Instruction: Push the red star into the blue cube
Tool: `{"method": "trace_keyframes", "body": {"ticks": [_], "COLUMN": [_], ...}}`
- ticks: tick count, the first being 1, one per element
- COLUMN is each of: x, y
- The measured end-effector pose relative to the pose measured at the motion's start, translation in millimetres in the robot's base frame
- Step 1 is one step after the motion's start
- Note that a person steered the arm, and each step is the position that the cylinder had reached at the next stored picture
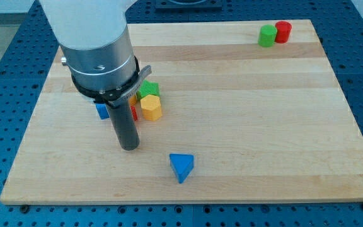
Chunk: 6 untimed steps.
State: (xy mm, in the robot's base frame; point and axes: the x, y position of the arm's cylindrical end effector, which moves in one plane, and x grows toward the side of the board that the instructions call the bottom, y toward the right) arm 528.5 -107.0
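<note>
Tip down by the left cluster
My tip (129,147), a bare rod with nothing held, sits just below red star (133,113); blue cube (102,111) up-left; open board (263,126) rightward.

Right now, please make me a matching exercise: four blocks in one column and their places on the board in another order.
Blocks:
1. red cylinder
2. blue triangle
3. yellow hexagon
4. green star

Places:
A. alone near the view's bottom
B. top right corner, beside a green block
C. just below the green star
D. uppermost in the cluster beside the arm

Pairs: 1-B, 2-A, 3-C, 4-D
</note>
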Motion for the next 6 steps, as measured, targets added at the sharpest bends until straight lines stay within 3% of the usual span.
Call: {"method": "trace_keyframes", "body": {"ticks": [1,2,4,6], "x": [-66.1,-66.2,-16.2,-45.9], "y": [-0.8,-0.8,-47.9,-131.6]}}
